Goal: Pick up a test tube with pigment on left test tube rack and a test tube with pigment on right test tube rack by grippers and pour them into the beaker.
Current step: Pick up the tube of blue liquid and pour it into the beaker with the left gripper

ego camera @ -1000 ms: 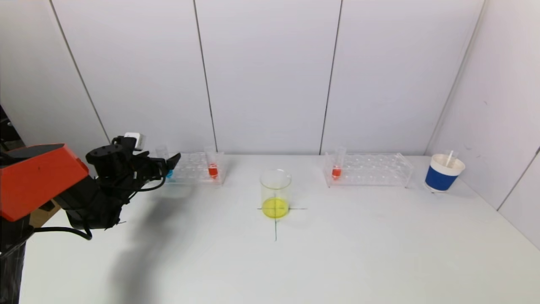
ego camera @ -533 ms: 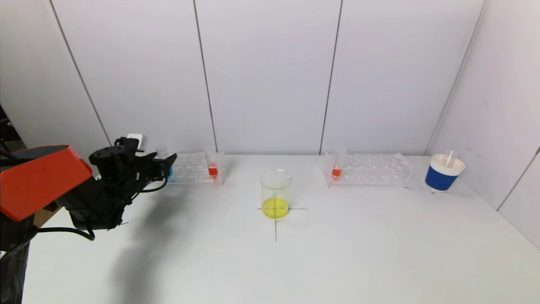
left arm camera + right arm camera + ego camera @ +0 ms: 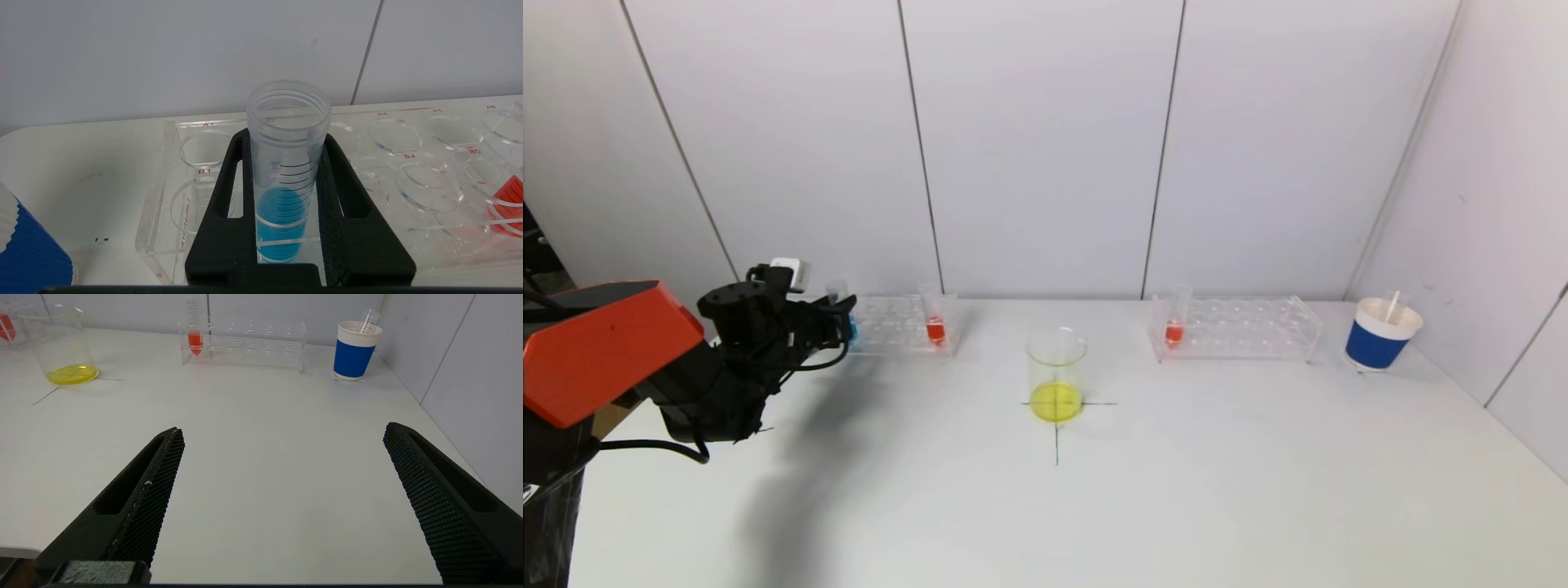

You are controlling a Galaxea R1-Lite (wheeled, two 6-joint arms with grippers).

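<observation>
My left gripper [image 3: 844, 317] is at the left end of the left clear rack [image 3: 894, 327]. In the left wrist view it [image 3: 285, 136] is shut on a clear test tube with blue pigment [image 3: 282, 220], which stands upright in the rack [image 3: 196, 147]. A red-pigment tube [image 3: 935, 324] stands at the rack's other end. The right rack [image 3: 1241, 327] holds a red-pigment tube [image 3: 1174, 328]. The beaker [image 3: 1056, 376] with yellow liquid stands between the racks. My right gripper [image 3: 282, 433] is open and empty over the table's near right part; it is out of the head view.
A blue paper cup [image 3: 1380, 335] with a tube in it stands at the far right by the wall. Another blue cup [image 3: 28, 253] stands left of the left rack. A black cross marks the table [image 3: 1176, 490] under the beaker.
The left gripper's fingers have drawn together around the blue tube, and the wrist has shifted slightly right. Nothing else has moved.
</observation>
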